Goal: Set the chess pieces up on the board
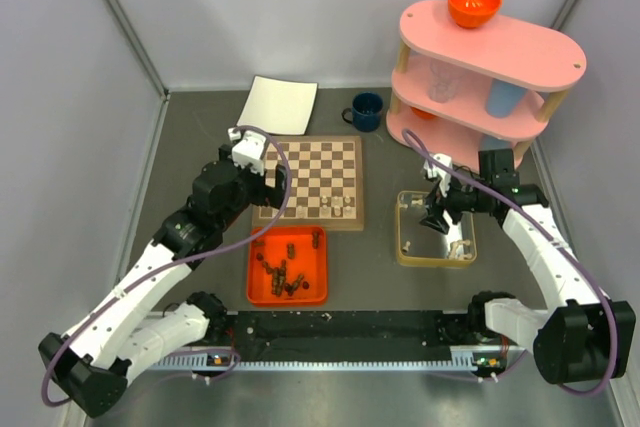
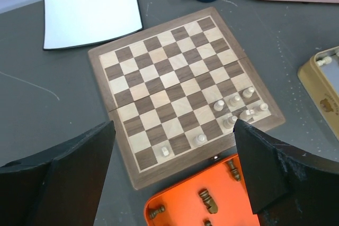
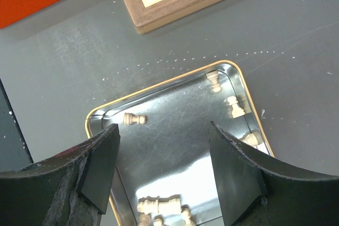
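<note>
The left gripper (image 2: 174,125) hangs wide and empty over the left edge of the square wooden chessboard with dark and cream squares (image 2: 159,83), where a few pale beige chessmen (image 2: 233,100) stand. The right gripper (image 3: 163,130), jaws apart and empty, hovers above the gold-rimmed metal tin (image 3: 175,109), apparently lining up on a loose pale piece (image 3: 133,118). Dark brown chessmen (image 1: 288,267) lie in the orange plastic tray (image 1: 255,272), seemingly sorted by colour. The tin's brownish print is too blurred to read.

White arms (image 1: 135,297), black joints (image 1: 212,197), purple cables (image 1: 287,182)
</note>
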{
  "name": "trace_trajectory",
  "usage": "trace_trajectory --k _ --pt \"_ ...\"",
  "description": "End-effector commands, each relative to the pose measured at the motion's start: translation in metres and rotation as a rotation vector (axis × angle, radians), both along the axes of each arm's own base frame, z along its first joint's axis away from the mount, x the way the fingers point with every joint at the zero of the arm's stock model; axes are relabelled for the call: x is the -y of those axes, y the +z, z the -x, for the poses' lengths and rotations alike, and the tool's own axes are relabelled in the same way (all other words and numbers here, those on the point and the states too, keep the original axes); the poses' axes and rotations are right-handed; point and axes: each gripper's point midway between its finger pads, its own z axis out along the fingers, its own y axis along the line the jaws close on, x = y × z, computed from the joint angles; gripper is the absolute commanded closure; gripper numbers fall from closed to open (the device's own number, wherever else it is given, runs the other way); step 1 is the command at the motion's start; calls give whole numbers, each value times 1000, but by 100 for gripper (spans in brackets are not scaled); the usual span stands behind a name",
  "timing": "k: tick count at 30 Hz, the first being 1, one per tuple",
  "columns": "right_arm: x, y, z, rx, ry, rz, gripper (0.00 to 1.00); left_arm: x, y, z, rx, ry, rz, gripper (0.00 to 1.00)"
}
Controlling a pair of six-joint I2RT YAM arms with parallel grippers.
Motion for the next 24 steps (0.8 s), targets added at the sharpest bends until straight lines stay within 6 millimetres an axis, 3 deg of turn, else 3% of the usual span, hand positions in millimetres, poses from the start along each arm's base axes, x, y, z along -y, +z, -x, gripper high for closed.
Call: trace_trajectory --k 1,11,16,24 --pt "3 28 -10 70 -13 2 33 -12 12 -2 100 28 -16 1" --pt "2 21 -1 -22 -49 -15 32 -36 -11 11 125 68 -99 1" --pt "8 13 0 -44 -76 16 32 -42 -9 13 156 81 -101 1" --pt "32 -9 -26 -134 -280 114 32 -44 -4 18 184 80 -76 1"
